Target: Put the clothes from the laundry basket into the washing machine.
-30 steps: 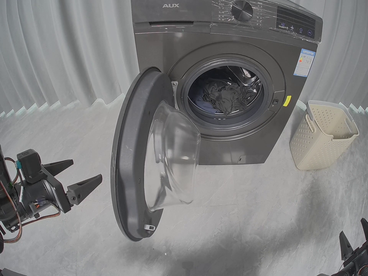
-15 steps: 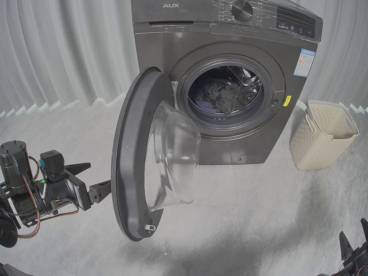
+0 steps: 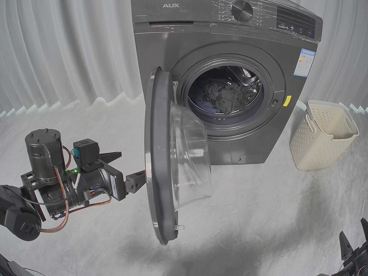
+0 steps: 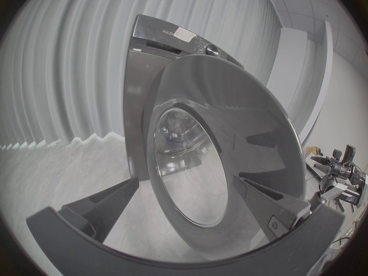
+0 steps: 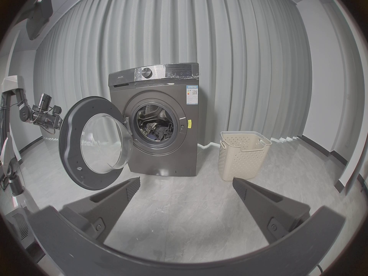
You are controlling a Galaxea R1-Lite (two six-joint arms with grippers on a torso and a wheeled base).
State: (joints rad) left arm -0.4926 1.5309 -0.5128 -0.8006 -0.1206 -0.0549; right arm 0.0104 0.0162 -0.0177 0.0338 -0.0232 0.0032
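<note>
Looks close to done. Shows dark clothes [image 3: 224, 94] heaped inside the washing machine [image 3: 172, 46], beyond the door [image 3: 158, 154] from the left jaws. Shows no cloth above the rim of the laundry basket [image 3: 324, 135], standing on the floor [image 3: 249, 211] ahead of the right jaws and well apart from them; cannot see its bottom. Has the left jaws released and spread, grasping nothing, one tip against the outer face of the half-open door. Has the right jaws released too, empty, far from the machine. Leaves, at a guess, only shutting the door.
</note>
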